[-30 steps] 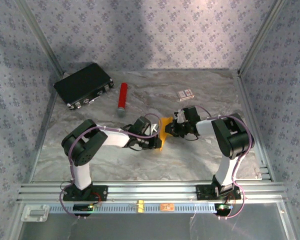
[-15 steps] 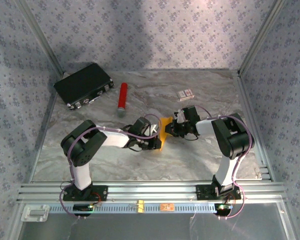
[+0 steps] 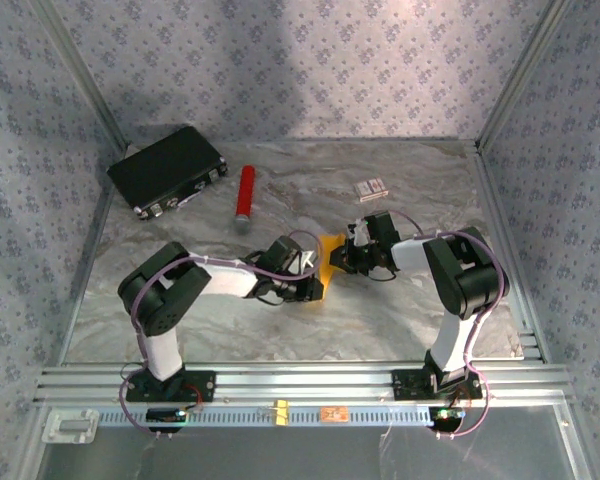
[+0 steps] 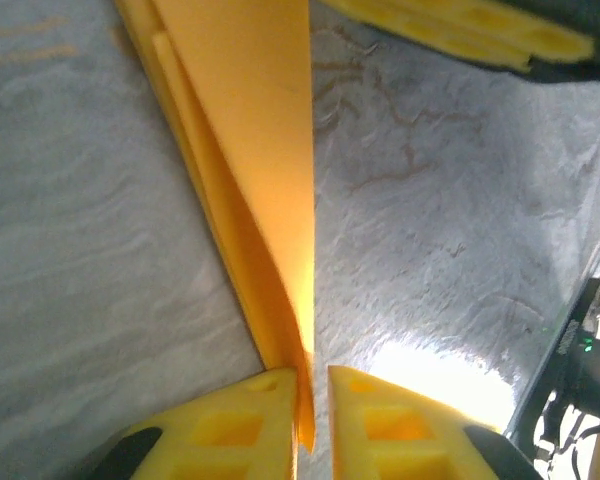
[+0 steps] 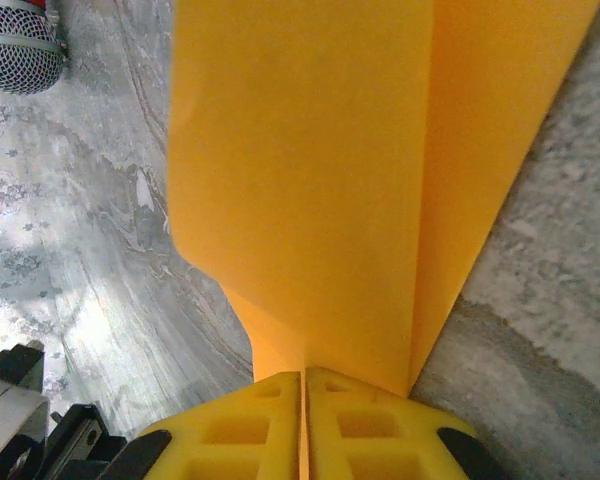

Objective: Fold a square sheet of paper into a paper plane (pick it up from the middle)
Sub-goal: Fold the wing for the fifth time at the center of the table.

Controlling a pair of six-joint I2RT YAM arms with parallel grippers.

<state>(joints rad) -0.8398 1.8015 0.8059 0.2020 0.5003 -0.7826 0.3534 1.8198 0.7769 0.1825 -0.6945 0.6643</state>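
The orange-yellow sheet of paper (image 3: pixel 327 262) is folded into a narrow, layered, pointed shape and stands on edge at the table's middle between both grippers. My right gripper (image 3: pixel 346 256) is shut on one end of it, and the paper (image 5: pixel 310 170) fans out from between its pressed yellow fingertips (image 5: pixel 375 415). My left gripper (image 3: pixel 310 284) is at the other end. There the jaws of the left gripper (image 4: pixel 313 405) stand slightly apart. The paper's edge (image 4: pixel 265 180) lies against the left fingertip (image 4: pixel 235 425), with a thin gap to the other one.
A black case (image 3: pixel 168 170) lies at the back left. A red cylinder with a mesh head (image 3: pixel 245 197) lies beside it, and its head (image 5: pixel 20 40) shows close to the paper. A small white-and-red box (image 3: pixel 371 187) sits at the back right. Metal rails edge the table.
The left gripper's jaws have parted a little, loosening their hold on the paper. Both arms and the paper have stayed nearly in place.
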